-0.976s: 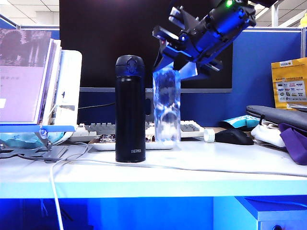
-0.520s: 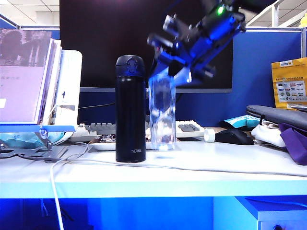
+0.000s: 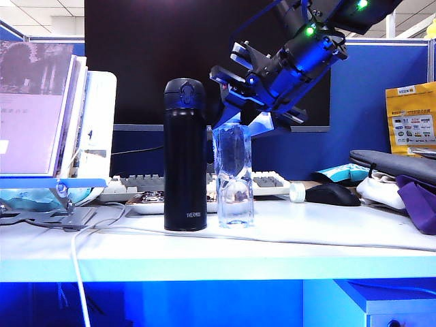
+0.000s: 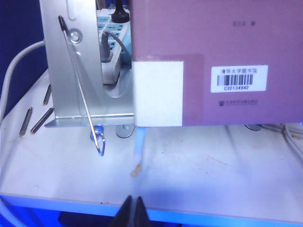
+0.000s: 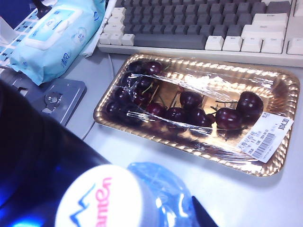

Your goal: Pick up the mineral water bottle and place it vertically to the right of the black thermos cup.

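We see the right gripper point(image 3: 235, 121) above the desk point(image 3: 293, 238), tilted down toward the left, with its jaws around the top of the bottle point(image 3: 234, 176). The jaws are partly open and set at the neck of the bottle; we cannot tell if they press it or only stand around it. The bottle is directly under this gripper, upright, and its base looks to rest on the desk, just beside the thermos point(image 3: 185, 154) on its right side, with a small gap between them. In the right wrist view the white cap point(image 5: 100, 196) of the bottle is very close below the camera, the thermos point(image 5: 38, 156) is a dark shape beside it, and beyond them lie a gold tray point(image 5: 284, 156) of cherries under plastic film and a keyboard point(image 5: 199, 26). The left gripper point(image 4: 133, 212) is far from the bottle, with its fingers pressed together and holding nothing, and in front of it stand a book point(image 4: 213, 56) and a metal stand point(image 4: 71, 85).
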`<action>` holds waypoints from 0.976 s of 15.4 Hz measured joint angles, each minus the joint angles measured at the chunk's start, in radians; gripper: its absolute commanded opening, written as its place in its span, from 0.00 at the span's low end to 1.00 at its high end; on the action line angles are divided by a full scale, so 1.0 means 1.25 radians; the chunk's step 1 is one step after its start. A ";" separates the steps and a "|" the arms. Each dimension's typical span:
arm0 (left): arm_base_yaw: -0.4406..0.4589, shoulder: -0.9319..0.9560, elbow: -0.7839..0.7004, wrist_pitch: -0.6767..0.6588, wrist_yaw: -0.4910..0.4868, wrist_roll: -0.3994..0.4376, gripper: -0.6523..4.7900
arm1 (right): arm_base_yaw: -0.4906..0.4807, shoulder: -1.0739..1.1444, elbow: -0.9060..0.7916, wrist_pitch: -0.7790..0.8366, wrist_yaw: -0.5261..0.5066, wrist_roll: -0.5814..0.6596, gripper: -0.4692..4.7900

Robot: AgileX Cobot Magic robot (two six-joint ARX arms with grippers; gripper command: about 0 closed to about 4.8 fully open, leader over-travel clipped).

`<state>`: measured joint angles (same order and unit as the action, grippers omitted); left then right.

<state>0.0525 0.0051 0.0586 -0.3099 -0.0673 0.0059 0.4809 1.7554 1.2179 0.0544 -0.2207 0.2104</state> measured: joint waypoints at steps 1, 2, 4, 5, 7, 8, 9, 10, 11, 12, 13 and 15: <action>0.000 0.000 0.000 0.000 0.000 0.000 0.11 | 0.000 0.000 0.001 0.009 -0.001 -0.001 0.91; 0.000 0.000 0.000 0.000 0.000 0.000 0.11 | -0.002 -0.001 0.005 0.025 -0.001 0.002 0.91; 0.000 0.000 0.000 0.000 0.000 0.000 0.11 | -0.002 -0.003 0.008 0.035 -0.001 0.000 0.91; 0.000 0.000 0.000 0.000 0.000 0.000 0.11 | -0.002 -0.003 0.007 0.034 -0.002 -0.001 0.91; 0.000 0.000 0.000 0.000 0.000 0.000 0.11 | -0.002 -0.005 0.007 0.044 -0.008 0.000 0.91; 0.000 0.000 0.000 0.000 0.000 0.000 0.11 | -0.002 -0.015 0.007 0.042 -0.009 0.000 0.91; 0.000 0.000 0.000 0.000 0.000 0.000 0.11 | -0.002 -0.033 0.007 0.043 -0.009 0.000 0.87; 0.000 0.000 0.000 0.000 0.000 0.000 0.11 | -0.001 -0.059 0.007 0.046 -0.011 0.000 0.71; 0.000 0.000 0.000 0.000 0.000 0.000 0.11 | -0.001 -0.081 0.008 0.050 -0.013 0.000 0.45; 0.000 0.000 0.000 0.000 0.000 0.000 0.11 | -0.001 -0.106 0.007 0.048 -0.013 -0.001 0.13; 0.000 0.000 0.000 0.000 0.000 0.000 0.11 | -0.001 -0.138 0.007 0.047 -0.013 -0.006 0.08; 0.000 0.000 0.000 0.000 0.000 0.000 0.11 | -0.001 -0.204 0.008 0.049 -0.013 -0.036 0.09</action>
<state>0.0525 0.0048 0.0586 -0.3099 -0.0677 0.0059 0.4801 1.4998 1.2274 0.1158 -0.2363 0.1658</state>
